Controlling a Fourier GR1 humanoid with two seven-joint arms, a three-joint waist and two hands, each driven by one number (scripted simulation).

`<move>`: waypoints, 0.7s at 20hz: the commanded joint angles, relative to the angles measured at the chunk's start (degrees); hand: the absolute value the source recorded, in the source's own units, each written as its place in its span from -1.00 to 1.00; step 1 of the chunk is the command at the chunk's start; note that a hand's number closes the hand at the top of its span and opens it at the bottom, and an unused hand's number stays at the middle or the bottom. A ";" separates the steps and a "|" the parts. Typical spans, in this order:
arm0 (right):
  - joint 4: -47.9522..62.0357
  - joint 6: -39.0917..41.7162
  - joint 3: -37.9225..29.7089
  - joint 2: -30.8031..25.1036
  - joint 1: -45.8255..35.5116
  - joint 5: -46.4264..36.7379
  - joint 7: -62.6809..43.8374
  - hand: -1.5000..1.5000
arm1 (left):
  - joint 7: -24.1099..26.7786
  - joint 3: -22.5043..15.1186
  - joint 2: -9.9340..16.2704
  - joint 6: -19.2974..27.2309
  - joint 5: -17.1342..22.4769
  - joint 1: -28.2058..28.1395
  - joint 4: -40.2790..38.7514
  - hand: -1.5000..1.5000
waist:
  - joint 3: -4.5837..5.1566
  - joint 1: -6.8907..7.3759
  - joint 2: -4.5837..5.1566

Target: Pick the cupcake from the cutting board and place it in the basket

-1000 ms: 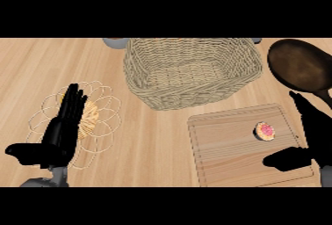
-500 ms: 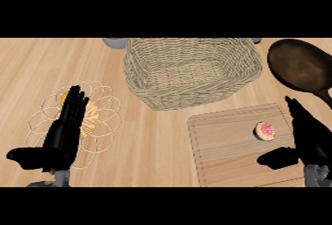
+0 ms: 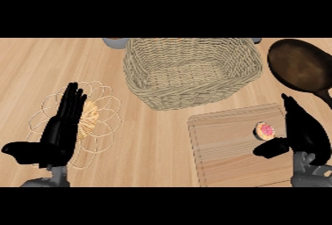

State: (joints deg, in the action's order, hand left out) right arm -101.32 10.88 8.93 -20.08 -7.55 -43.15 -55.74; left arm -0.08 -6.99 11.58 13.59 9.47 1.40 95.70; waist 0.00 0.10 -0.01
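**Small, soft cupcake waits near the board's right edge**

On the wooden cutting board [image 3: 230,143], close to its right edge, sits the cupcake [image 3: 264,131], pink on top with a darker base, upright as far as can be told. The right hand [image 3: 303,136] stands just beside it, fingers straight and released, thumb reaching under the cupcake's near side; nothing is held, and whether the thumb touches it cannot be told.

The cupcake looks light and small next to the hand, so weight should be no trouble. Its top is probably soft and would smear or dent under a squeeze, and the cake itself is likely crumbly. The better hold seems to be low on the sides, thumb against one flank and fingers against the other, leaving the pink top alone and keeping it level on the way over.

The woven basket [image 3: 150,90] stands behind the board, well apart from the cupcake. A dark pan [image 3: 301,66] lies at the right, beyond the board.

The left hand [image 3: 62,129] rests with fingers straight over a wire trivet [image 3: 107,110] at the left, holding nothing.

No brand, label or writing can be read anywhere.
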 commanded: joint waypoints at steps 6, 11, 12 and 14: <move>1.49 4.74 -5.57 0.16 1.85 -0.07 3.40 -1.00 | -0.53 1.32 -2.61 -1.07 -2.66 -0.97 1.29 0.00 | 0.01 -0.17 -0.04; 8.33 1.91 -3.88 4.69 0.03 -4.00 5.42 -1.00 | 3.78 0.16 -5.57 -2.32 -4.34 -2.58 -1.87 0.00 | 0.01 -0.05 -0.01; 9.14 2.07 -4.94 5.37 -0.87 -4.16 6.01 -1.00 | 0.97 0.98 -4.96 -2.28 -5.29 -1.62 -0.65 0.00 | 0.01 -0.04 -0.01; 5.26 2.75 -6.34 4.09 3.13 -2.97 7.58 -1.00 | -1.28 1.66 -5.11 -1.62 -5.62 0.41 0.55 0.00 | 0.01 -0.18 -0.03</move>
State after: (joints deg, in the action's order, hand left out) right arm -93.49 11.93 4.48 -15.73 -6.83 -46.56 -49.41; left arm 0.18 -6.30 7.21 11.99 4.78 0.30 96.14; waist -0.01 0.05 -0.01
